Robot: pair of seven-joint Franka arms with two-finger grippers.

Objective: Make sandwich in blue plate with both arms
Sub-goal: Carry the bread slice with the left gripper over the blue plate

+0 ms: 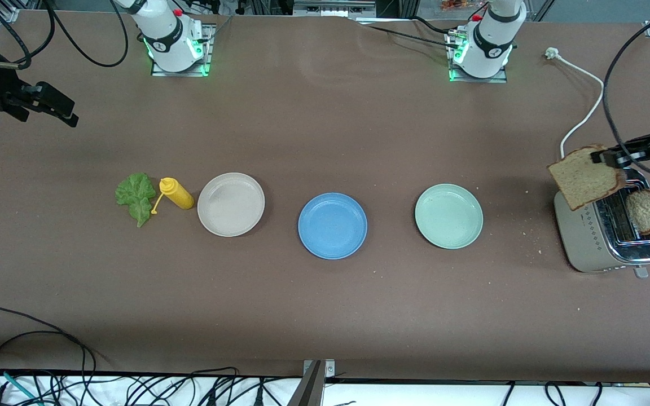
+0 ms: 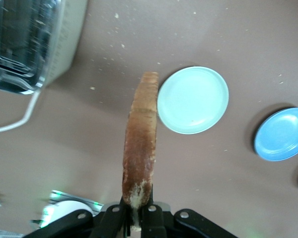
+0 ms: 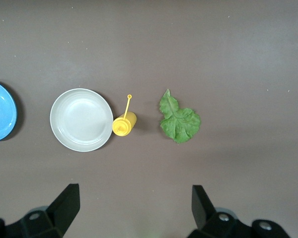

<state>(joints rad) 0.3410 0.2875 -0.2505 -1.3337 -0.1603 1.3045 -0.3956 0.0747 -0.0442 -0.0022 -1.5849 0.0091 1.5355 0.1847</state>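
My left gripper (image 1: 611,157) (image 2: 137,218) is shut on the edge of a brown bread slice (image 1: 584,176) (image 2: 140,148), holding it in the air just above the toaster (image 1: 587,239). A second bread slice (image 1: 645,211) stands in a toaster slot. The blue plate (image 1: 332,225) (image 2: 281,134) lies bare at the table's middle. A green lettuce leaf (image 1: 136,197) (image 3: 178,119) lies toward the right arm's end. My right gripper (image 1: 54,107) (image 3: 136,203) hangs open and holds nothing, high over that end of the table.
A pale green plate (image 1: 448,216) (image 2: 192,100) lies between the blue plate and the toaster. A beige plate (image 1: 231,204) (image 3: 81,119) and a yellow squeeze bottle (image 1: 175,193) (image 3: 123,125) sit between the blue plate and the lettuce. The toaster's white cord (image 1: 582,113) runs toward the robots' bases.
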